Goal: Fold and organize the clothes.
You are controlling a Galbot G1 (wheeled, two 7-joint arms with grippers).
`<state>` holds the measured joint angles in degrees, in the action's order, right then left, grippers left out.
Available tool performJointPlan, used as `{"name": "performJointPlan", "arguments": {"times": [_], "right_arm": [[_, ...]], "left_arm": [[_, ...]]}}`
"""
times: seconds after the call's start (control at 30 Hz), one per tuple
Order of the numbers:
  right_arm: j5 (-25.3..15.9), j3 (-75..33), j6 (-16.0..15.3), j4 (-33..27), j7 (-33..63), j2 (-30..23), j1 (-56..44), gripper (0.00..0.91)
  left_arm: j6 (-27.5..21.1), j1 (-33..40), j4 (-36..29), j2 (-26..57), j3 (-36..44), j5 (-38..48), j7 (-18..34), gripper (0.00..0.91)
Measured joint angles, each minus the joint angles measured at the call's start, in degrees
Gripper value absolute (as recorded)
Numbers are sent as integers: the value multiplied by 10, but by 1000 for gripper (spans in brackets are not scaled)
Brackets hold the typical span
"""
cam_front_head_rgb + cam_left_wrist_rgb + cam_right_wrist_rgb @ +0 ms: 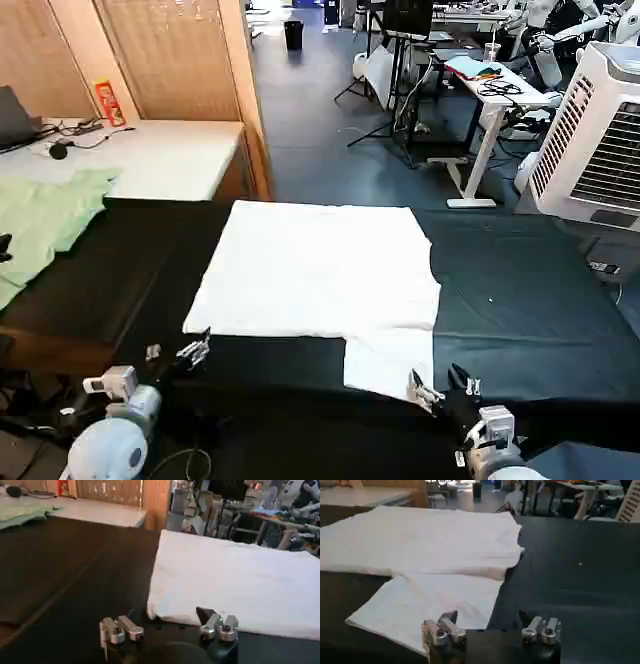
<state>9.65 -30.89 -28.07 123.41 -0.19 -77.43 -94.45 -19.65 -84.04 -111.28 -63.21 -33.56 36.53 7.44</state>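
Centrally on the black bench (520, 300) lies the white T-shirt (320, 265), already folded into a broad rectangle, print not visible, its far edge close to the bench's far edge. One sleeve (388, 360) juts from the near right corner of the rectangle towards the bench's near edge, still flat and unfolded. The right gripper (440, 388) hovers at the near edge, just beside the sleeve's outer corner, jaws spread wide and holding nothing; in its wrist view one finger overlaps the sleeve hem (415, 612). The left gripper (172, 352) waits just off the near left corner of the shirt, jaws likewise wide apart and empty. A light green garment (45, 222) rests at the bench's far left corner, well apart.

Step in hand, as judged: taking up the projecting sleeve for the next fold. The next move calls for the right gripper to close on the sleeve's corner and carry it over onto the folded body.
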Motion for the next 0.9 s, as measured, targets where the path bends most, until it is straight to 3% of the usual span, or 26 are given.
{"name": "performJointPlan", "arguments": {"times": [0.03,0.07,0.1,0.13,0.17,0.2,0.23,0.3,0.37,0.63,0.9], "right_arm": [[-1,1,0,-1,0,-1,0,878],[-1,2,0,-3,0,-3,0,878],[-2,4,0,-4,-1,-4,0,800],[-3,6,1,-5,-2,-5,0,780],[-3,9,1,-6,-3,-6,1,702],[-3,10,1,-7,-3,-7,1,653],[-3,10,1,-8,-3,-8,1,507],[-2,10,0,-9,-1,-9,1,185],[-1,10,-1,-10,5,-9,1,88],[5,4,-13,12,25,-10,-18,39],[2,-1,-33,86,55,-14,-72,39]], "left_arm": [[0,2,2,0,1,1,-1,878],[1,3,4,0,2,1,-2,712],[1,4,6,-1,3,1,-1,468],[1,4,9,-2,3,2,-1,371],[3,5,10,-3,4,2,-1,166],[5,5,12,-3,4,1,-1,127],[6,5,12,-4,4,1,-1,29],[8,4,14,-4,4,1,-1,0],[8,4,15,-4,4,1,-1,0],[8,1,12,-1,4,1,-2,0],[2,-23,-17,10,-5,1,19,0]]}}
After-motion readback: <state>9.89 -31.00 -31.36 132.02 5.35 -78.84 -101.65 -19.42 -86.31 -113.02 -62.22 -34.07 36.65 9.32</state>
